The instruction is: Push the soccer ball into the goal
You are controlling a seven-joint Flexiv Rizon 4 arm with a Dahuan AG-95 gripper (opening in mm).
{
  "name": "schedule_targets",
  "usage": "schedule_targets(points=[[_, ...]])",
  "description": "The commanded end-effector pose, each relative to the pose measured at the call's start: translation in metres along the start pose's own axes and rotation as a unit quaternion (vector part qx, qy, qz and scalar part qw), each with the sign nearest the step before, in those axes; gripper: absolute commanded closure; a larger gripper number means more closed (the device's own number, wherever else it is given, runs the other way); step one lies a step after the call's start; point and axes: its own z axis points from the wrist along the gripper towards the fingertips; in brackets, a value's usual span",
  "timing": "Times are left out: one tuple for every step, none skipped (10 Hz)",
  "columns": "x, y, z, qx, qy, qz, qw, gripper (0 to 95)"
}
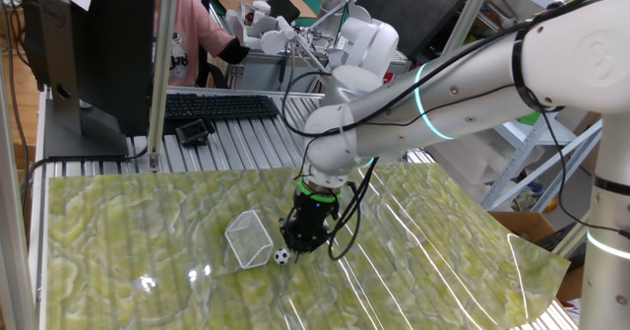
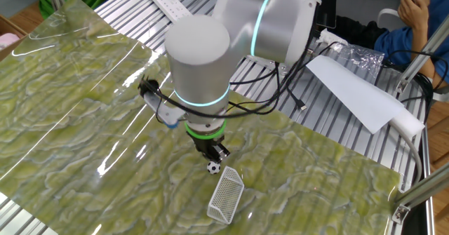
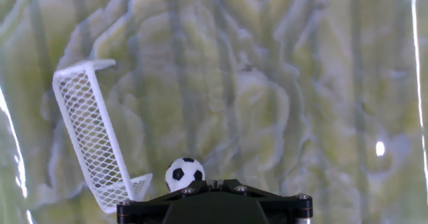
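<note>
One arm reaches in from the right in one fixed view, elbow high, wrist bent straight down so the pincer [image 1: 298, 239] hangs just above the table [image 1: 118, 231], which wears a green marbled cover. The ball [image 1: 283, 256], white with black patches, sits right at the pincer's tip, on its lower left. The goal [image 1: 249, 239], a white mesh wedge, stands just beside the ball, to the left.

From the other fixed view the arm's thick grey joint fills the middle and the pincer [image 2: 212, 156] points down beneath it. The ball [image 2: 213, 168] lies just under the tip, and the goal [image 2: 226, 194] stands close below and right of it.

Looking along the fingers in the hand view, the ball [image 3: 184, 173] rests against the top edge of the black pincer body, with the goal [image 3: 90, 140] to its left, its near corner almost touching the ball. The fingers are together.
</note>
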Motion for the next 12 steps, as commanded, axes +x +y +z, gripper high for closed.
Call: schedule_targets(points=[[0.0,0.001,0.0,-0.015,0.0,0.028,0.9995,95.0],[0.0,0.001,0.001,-0.016,0.0,0.029,0.9994,95.0],[-0.001,0.004,0.003,-0.02,-0.002,0.031,0.9993,95.0],[-0.002,0.006,0.003,-0.021,-0.002,0.033,0.9992,95.0],[-0.002,0.009,0.003,-0.022,-0.001,0.034,0.9992,95.0],[-0.003,0.013,0.0,-0.023,0.0,0.034,0.9992,95.0],[-0.004,0.016,-0.001,-0.024,0.002,0.036,0.9991,95.0],[-0.004,0.018,-0.002,-0.025,0.003,0.038,0.999,95.0],[-0.003,0.022,-0.002,-0.027,0.004,0.041,0.9988,95.0],[-0.001,0.024,-0.001,-0.027,0.004,0.042,0.9988,95.0],[0.003,0.029,0.003,-0.028,0.001,0.045,0.9986,95.0],[0.004,0.032,0.005,-0.028,-0.001,0.046,0.9985,95.0]])
